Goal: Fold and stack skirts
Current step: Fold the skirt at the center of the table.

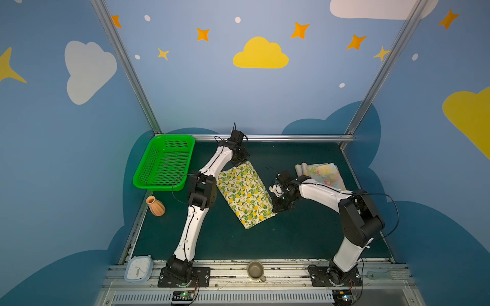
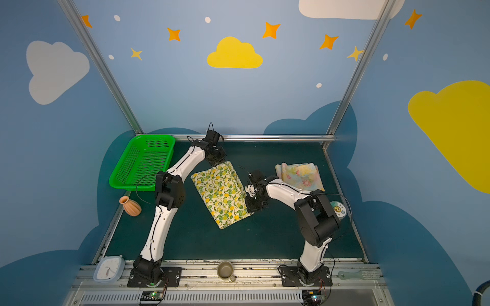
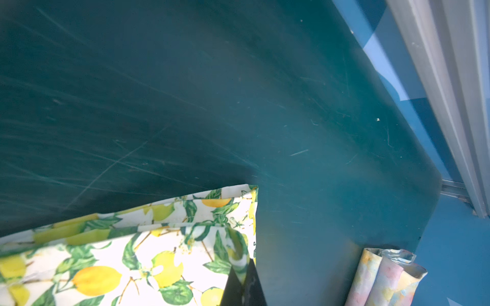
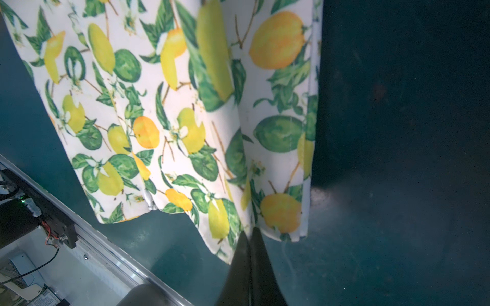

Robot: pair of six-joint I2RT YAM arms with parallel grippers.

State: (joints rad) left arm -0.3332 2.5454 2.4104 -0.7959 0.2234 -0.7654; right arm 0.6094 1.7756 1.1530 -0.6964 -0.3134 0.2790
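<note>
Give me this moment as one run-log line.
left gripper: shut on cream lemon-print cloth skirt | right gripper: shut on same skirt | pale yellow floral cloth skirt: folded, apart

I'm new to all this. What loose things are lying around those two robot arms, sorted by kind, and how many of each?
Skirts: 2, lemon skirt and flower skirt
Green basket: 1
Orange vase: 1
Clock: 1
Mug: 1
Pale utensil: 1
Round disc, partly hidden: 1
Total: 8
</note>
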